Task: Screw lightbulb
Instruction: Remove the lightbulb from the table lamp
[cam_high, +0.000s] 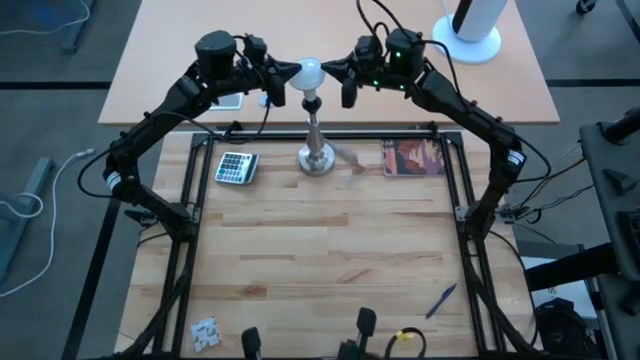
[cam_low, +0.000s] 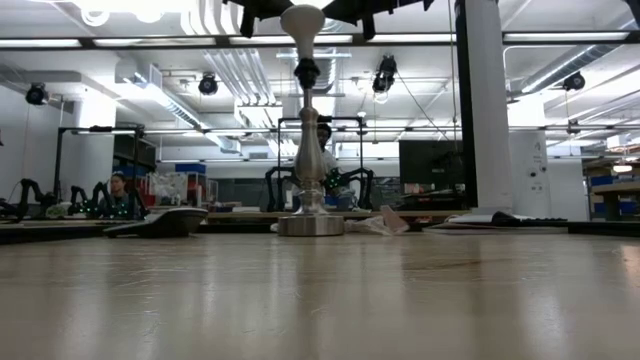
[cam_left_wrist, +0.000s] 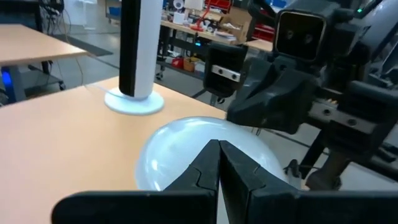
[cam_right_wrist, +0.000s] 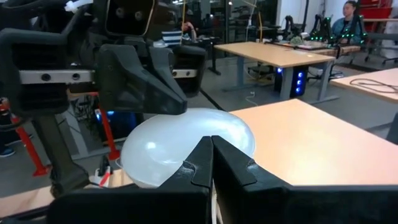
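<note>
The white frosted lightbulb (cam_high: 310, 72) stands upright on top of the silver stand (cam_high: 316, 150), its narrow end down at the black socket (cam_low: 306, 72). Whether the screw base is inside the socket does not show. My left gripper (cam_high: 293, 72) is shut and level at the bulb's left side. My right gripper (cam_high: 327, 68) is shut and level at its right side. Each wrist view shows the glass globe (cam_left_wrist: 180, 155) (cam_right_wrist: 180, 146) right behind the shut fingertips, with the other arm's gripper beyond it. My left gripper meets the bulb's glass globe (cam_left_wrist: 193, 140) with its shut fingertips, coming level from the table's left. Nothing lies between the fingers. The bulb stays upright over the socket. My right gripper meets the glass globe (cam_right_wrist: 186, 140) on the opposite side with its shut fingertips, coming level from the table's right. The bulb sits between the two grippers' tips.
A calculator (cam_high: 236, 167) lies left of the stand's round foot and a reddish book (cam_high: 413, 158) lies right of it. A tall white cylinder on a round base (cam_high: 472, 25) stands on the far table. A blue pen (cam_high: 441, 300) lies near the front right.
</note>
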